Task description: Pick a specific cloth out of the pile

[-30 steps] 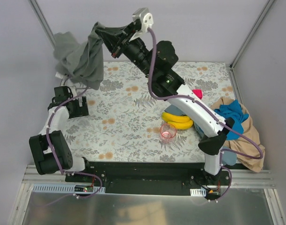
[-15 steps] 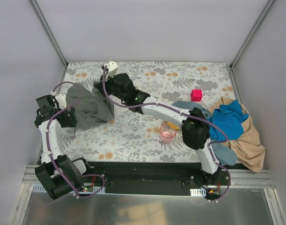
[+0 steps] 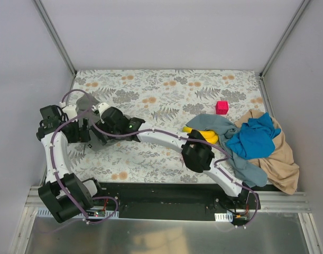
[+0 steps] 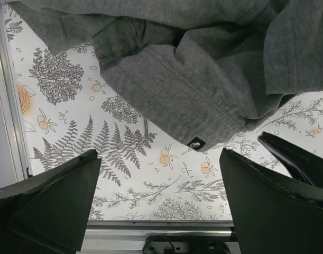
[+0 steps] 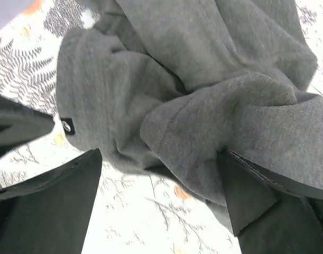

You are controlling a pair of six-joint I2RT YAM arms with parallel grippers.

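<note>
**Grey cloth down on the left, both grippers spread**

Far left, the left gripper hung low over the flowered table. Its fingers stood wide apart with nothing between them. Just in front of it lay the cloth, dark grey and crumpled in thick folds on the table's left side, a small black label at its hem. Right on top of it was the right gripper, its arm stretched clear across the table. Those jaws were spread wide too, the cloth bunched just beyond them and not pinched.

Moving right, a bunch of bananas peeked out at the edge of a slate blue cloth. A small red cube sat just behind. Far right, the pile sat heaped against the wall, well apart from the grey cloth, bright blue cloth over tan.
</note>
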